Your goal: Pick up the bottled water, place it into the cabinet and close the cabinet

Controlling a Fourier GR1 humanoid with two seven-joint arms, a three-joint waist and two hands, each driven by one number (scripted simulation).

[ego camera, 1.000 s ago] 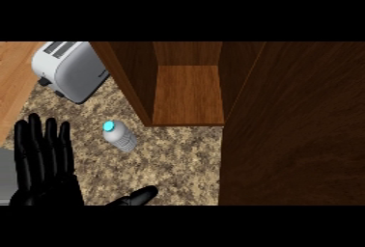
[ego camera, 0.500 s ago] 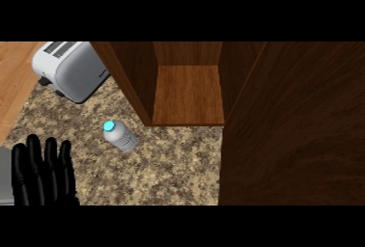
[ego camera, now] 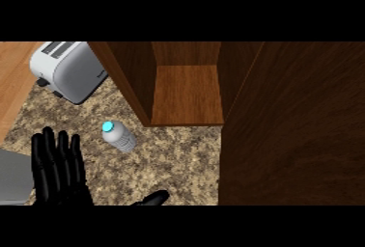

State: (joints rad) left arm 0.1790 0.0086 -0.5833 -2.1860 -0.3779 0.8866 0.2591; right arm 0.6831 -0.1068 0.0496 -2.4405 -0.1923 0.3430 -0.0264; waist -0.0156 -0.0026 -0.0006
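The bottled water (ego camera: 119, 137) is a small clear bottle with a cyan cap, standing on the speckled stone counter (ego camera: 171, 159) just in front of the cabinet's left wall. The wooden cabinet (ego camera: 187, 94) is open and its shelf is bare. Its dark door (ego camera: 292, 125) swings out across the right of the view. My left hand (ego camera: 61, 169) is at the lower left, open with fingers straight up, left of and below the bottle and apart from it. Its thumb tip (ego camera: 153, 198) shows at the lower edge. My right hand is not in view.
A silver toaster (ego camera: 68, 70) stands at the back left, beside the cabinet wall. A lighter wooden surface (ego camera: 14, 77) borders the counter on the far left. A grey flat thing (ego camera: 14, 176) shows at the left edge beside my hand.
My left hand sank toward the lower edge, then rose a little and shifted right, so its thumb tip shows again. The bottle and cabinet have not moved.
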